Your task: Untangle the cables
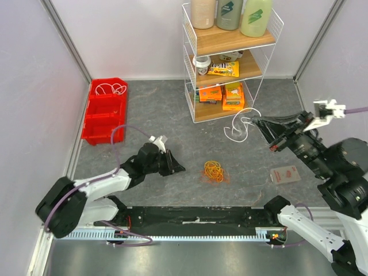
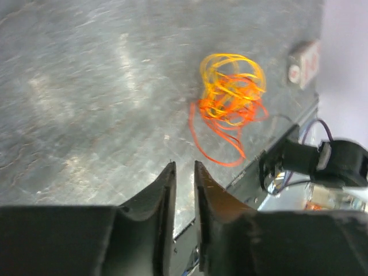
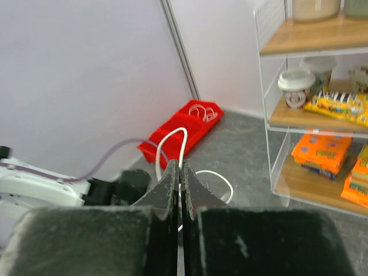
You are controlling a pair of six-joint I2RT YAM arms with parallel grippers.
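A tangle of orange and yellow cables (image 1: 214, 171) lies on the grey floor mat in the middle. In the left wrist view this tangle (image 2: 231, 96) is ahead and to the right of my left gripper (image 2: 184, 168). That gripper's jaws stand a narrow gap apart with nothing between them, low over the mat (image 1: 175, 167). My right gripper (image 1: 256, 122) is raised near the shelf and shut on a white cable (image 1: 236, 131), which hangs in loops. In the right wrist view the white cable (image 3: 172, 135) arches out above the closed tips (image 3: 181, 167).
A wire shelf unit (image 1: 227, 63) with bottles and snack boxes stands at the back. Red bins (image 1: 103, 115) at the back left hold another white cable (image 1: 111, 89). A small flat card (image 1: 285, 173) lies at the right. A black strip (image 1: 195, 215) runs along the near edge.
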